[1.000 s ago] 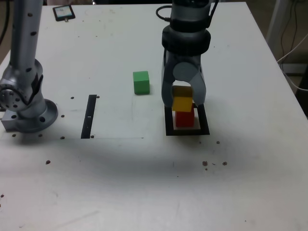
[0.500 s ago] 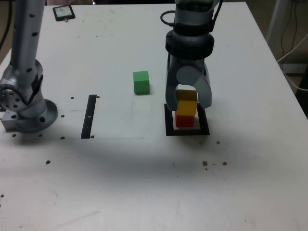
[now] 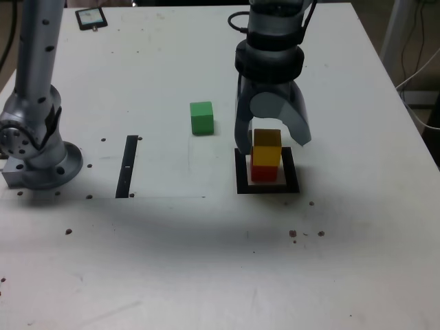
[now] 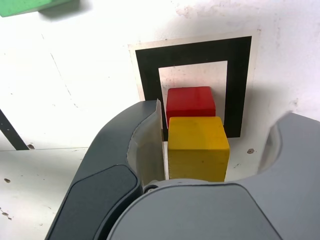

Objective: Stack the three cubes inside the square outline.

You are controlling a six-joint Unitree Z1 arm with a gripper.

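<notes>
Yellow cube (image 4: 198,149) noted resting on the red cube (image 4: 191,102), within the square outline (image 3: 243,188); green cube (image 3: 202,118) lies apart on the surface (image 3: 165,261). Gripper (image 4: 214,145) stands well open around the yellow cube: one finger close beside it, the other clear, nothing gripped. Cubes judged light and rigid, matte faces offering fair friction, unlikely to crush but easily nudged. Recommended hold for the green cube: two opposite upright faces, mid-height, squarely, under modest pressure.
</notes>
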